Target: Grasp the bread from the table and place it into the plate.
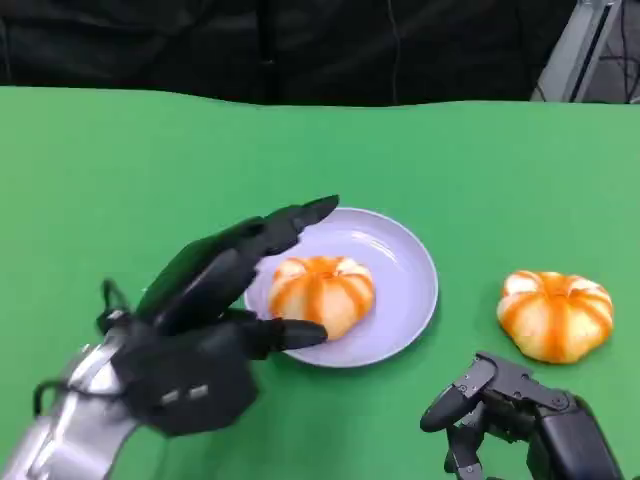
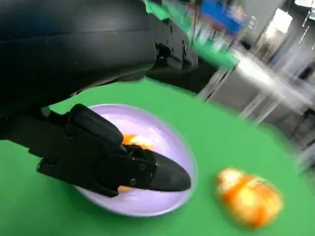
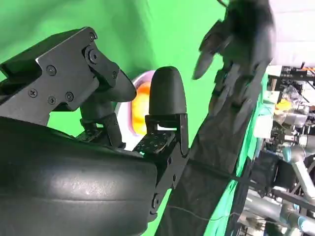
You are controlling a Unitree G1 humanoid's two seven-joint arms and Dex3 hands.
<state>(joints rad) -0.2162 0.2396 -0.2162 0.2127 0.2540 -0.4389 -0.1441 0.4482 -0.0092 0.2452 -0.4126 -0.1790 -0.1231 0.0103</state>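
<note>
An orange-and-cream striped bread bun (image 1: 322, 292) lies in the lavender plate (image 1: 405, 262) at the table's middle. My left hand (image 1: 205, 310) hovers at the plate's left rim, its fingers spread apart around the bun and holding nothing. In the left wrist view the bun (image 2: 135, 142) peeks out behind my thumb (image 2: 123, 164) over the plate (image 2: 162, 142). A second striped bun (image 1: 556, 313) (image 2: 248, 196) rests on the green cloth to the right of the plate. My right hand (image 1: 520, 420) sits low at the near right, empty, fingers only slightly apart. The right wrist view shows the plated bun (image 3: 140, 105) past my fingers.
Green cloth (image 1: 120, 170) covers the table to its far edge, with a dark backdrop beyond. A metal stand (image 1: 585, 50) rises at the far right corner. The left wrist view shows blurred lab furniture (image 2: 256, 64) past the table.
</note>
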